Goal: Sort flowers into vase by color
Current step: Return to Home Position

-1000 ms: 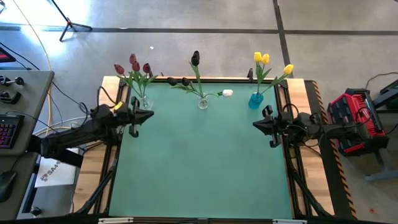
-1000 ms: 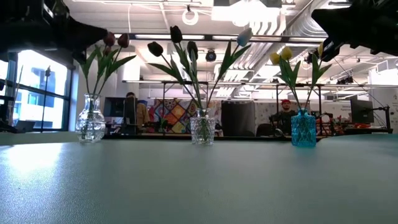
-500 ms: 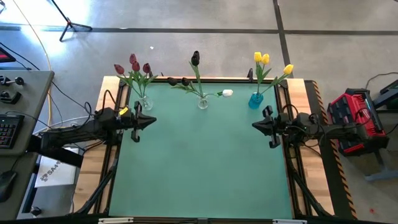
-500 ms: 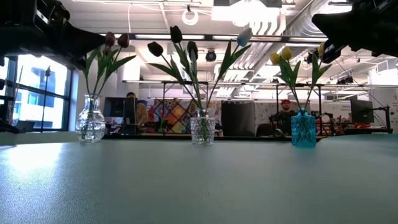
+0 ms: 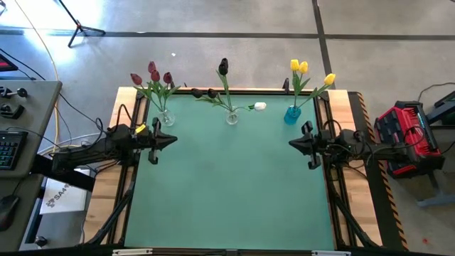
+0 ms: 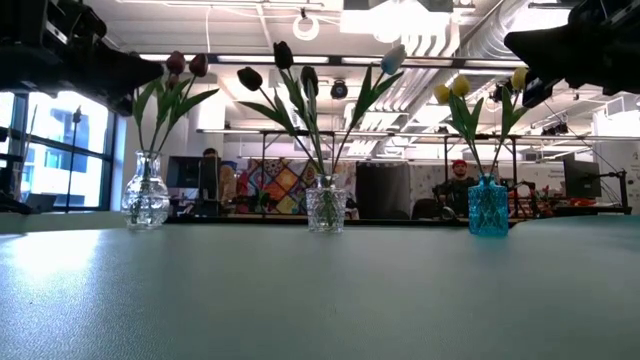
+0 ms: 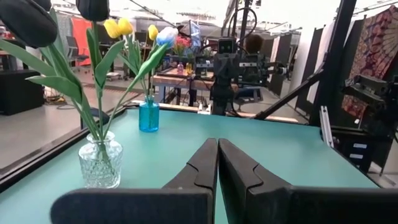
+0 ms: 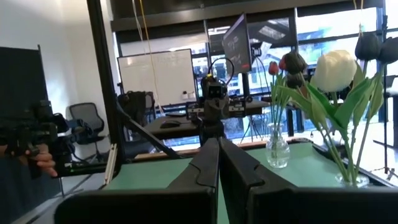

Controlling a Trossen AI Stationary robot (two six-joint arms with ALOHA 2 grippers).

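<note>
since a second ago the left claw has drawn slightly back toward the near side, away from the left clear vase; the right claw has barely shifted. both claws hover over the side edges of the green tabletop, fingers pressed closed on nothing. along the far edge, the red tulips stand in the left clear vase, stems upright and fanned. in the middle clear vase the black tulips splay far and left, while the white tulip leans right. the yellow tulips rise from the blue vase, one tilting right. a white sheet left of the tabletop bears dark print, too small to read.
</note>
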